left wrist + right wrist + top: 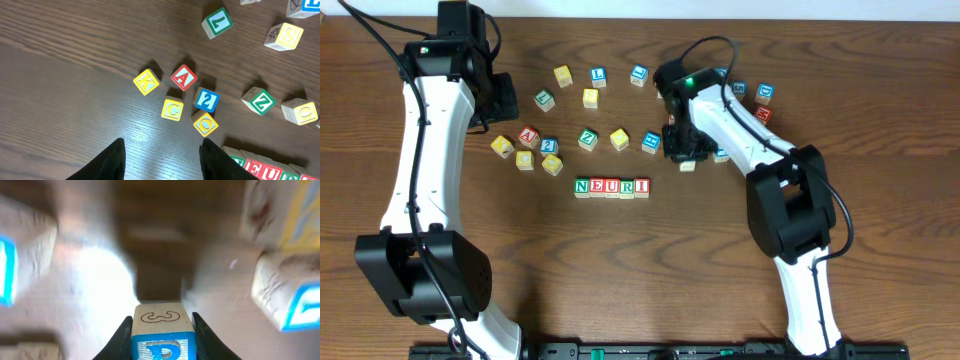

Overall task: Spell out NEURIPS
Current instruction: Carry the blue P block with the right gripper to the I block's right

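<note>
A row of blocks (611, 187) spells N E U R I on the table, its left end also in the left wrist view (260, 167). My right gripper (682, 148) is shut on a blue P block (162, 335), low among loose blocks right of the row's far side. My left gripper (161, 150) is open and empty above bare table, with a yellow C block (172, 110), a red A block (184, 77) and a blue 2 block (206, 99) just beyond its tips. In the overhead view the left gripper (505, 97) is at the far left.
Loose blocks lie scattered behind the row: a yellow one (619, 139), a green Z block (587, 139), a blue block (651, 142), a green L block (545, 99). More blocks (764, 94) sit at the far right. Blurred blocks flank the right gripper (280, 295).
</note>
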